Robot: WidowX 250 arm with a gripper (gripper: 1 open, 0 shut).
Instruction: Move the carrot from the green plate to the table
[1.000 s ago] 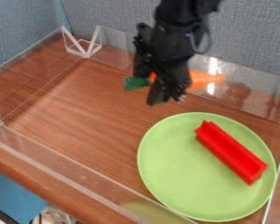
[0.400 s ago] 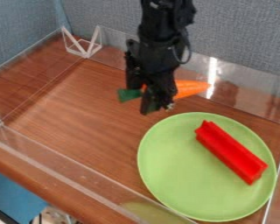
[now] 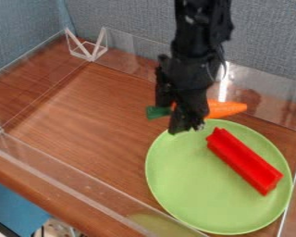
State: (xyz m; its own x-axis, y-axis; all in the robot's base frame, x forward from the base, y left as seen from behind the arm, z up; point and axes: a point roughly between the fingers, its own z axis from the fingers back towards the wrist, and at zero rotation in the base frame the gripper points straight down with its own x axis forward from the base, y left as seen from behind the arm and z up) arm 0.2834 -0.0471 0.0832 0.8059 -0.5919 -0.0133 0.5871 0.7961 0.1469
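My black gripper (image 3: pixel 184 121) points straight down, shut across the middle of the small orange carrot (image 3: pixel 228 108). The carrot lies level in the jaws. Its dark green top sticks out to the left and its orange tip to the right. It hangs just above the far rim of the light-green plate (image 3: pixel 194 185), where the plate meets the brown wood-grain table (image 3: pixel 89 102). Whether the carrot touches the rim or the table cannot be told.
A long red block (image 3: pixel 244 160) lies on the right half of the plate. A white wire stand (image 3: pixel 86 42) sits at the back left corner. Clear acrylic walls (image 3: pixel 64 190) run along the table's edges.
The gripper, still shut on the carrot, has come down and shifted right, from over the back of the table to the plate's far rim. The red block has not moved.
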